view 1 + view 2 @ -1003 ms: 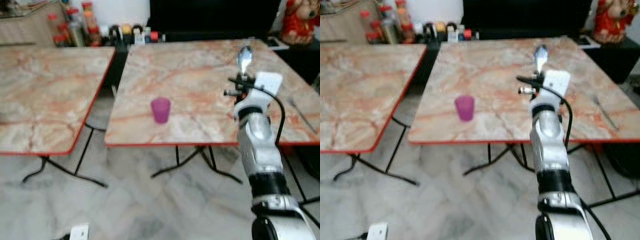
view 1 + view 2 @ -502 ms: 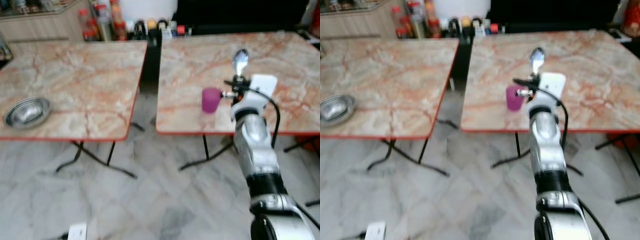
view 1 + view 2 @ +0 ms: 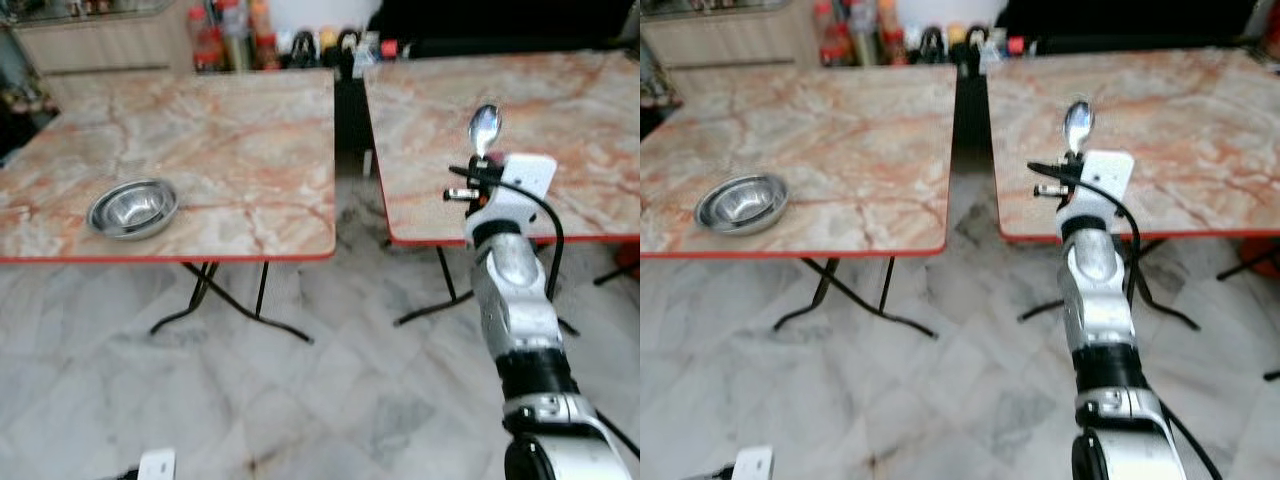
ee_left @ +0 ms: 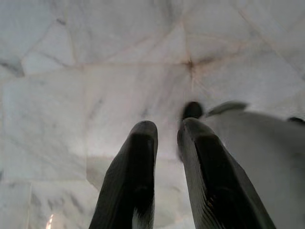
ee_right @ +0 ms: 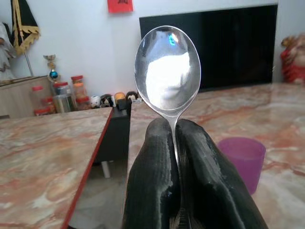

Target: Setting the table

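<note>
The right gripper (image 5: 174,138) pinches a spoon (image 5: 167,71) upright above the near edge of the right table (image 3: 560,100); a purple cup (image 5: 240,160) stands just beyond. A steel bowl (image 3: 132,207) sits on the left table (image 3: 220,130). The left gripper (image 4: 167,143) hangs over floor, fingers narrowly parted. No writing is legible.

No text, label, brand or number can be read anywhere in these views.

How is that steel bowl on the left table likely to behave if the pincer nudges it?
The steel bowl looks thin and shallow, so probably light. On the polished left table it would likely slide rather than tip. Its glossy rim may slip in the right pincer, already shut on the spoon.
</note>
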Motion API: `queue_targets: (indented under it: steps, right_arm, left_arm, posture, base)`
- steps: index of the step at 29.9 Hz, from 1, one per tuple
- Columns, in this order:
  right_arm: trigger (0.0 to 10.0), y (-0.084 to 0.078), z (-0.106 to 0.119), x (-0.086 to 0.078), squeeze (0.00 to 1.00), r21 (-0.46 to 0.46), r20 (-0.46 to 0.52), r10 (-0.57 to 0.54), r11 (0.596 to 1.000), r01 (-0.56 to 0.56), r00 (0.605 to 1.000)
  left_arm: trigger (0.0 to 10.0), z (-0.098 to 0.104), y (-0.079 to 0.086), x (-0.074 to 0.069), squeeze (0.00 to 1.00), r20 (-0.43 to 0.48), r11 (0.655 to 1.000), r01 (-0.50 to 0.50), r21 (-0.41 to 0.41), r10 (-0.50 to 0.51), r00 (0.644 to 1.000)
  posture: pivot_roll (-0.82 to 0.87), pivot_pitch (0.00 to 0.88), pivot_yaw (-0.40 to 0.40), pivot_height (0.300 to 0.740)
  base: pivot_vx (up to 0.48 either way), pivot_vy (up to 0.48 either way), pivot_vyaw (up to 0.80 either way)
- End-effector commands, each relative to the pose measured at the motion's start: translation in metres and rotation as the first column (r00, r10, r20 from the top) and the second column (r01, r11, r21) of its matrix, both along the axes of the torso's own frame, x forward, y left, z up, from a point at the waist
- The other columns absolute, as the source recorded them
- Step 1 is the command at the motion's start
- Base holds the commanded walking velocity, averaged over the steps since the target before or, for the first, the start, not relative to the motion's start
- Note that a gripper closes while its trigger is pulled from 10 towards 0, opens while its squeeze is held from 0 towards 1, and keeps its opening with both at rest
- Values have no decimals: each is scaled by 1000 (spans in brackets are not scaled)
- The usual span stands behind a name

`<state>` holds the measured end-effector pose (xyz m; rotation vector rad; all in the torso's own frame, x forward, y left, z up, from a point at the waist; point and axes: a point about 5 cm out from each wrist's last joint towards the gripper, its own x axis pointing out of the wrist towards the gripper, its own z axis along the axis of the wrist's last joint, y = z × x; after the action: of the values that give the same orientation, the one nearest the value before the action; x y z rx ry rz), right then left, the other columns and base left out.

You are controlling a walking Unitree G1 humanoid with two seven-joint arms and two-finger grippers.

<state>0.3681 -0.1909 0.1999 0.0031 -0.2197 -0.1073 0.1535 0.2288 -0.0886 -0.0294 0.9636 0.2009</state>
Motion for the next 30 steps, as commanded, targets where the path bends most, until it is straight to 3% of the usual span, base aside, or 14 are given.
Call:
queue_targets:
  steps: [1, 30]
  right_arm:
    - [10000, 12, 7, 2, 0, 3, 23, 32, 999, -32, 999]
    - [10000, 20, 5, 4, 0, 13, 11, 49, 999, -49, 999]
  left_arm:
    - [10000, -1, 7, -6, 0, -21, 1000, 3, 23, -3, 1000]
    - [10000, 0, 8, -4, 0, -16, 1000, -10, 29, 10, 1000]
  posture:
    - [-5, 87, 25, 736]
    - [16, 101, 27, 736]
  base:
    - [0, 480, 0]
    - [0, 480, 0]
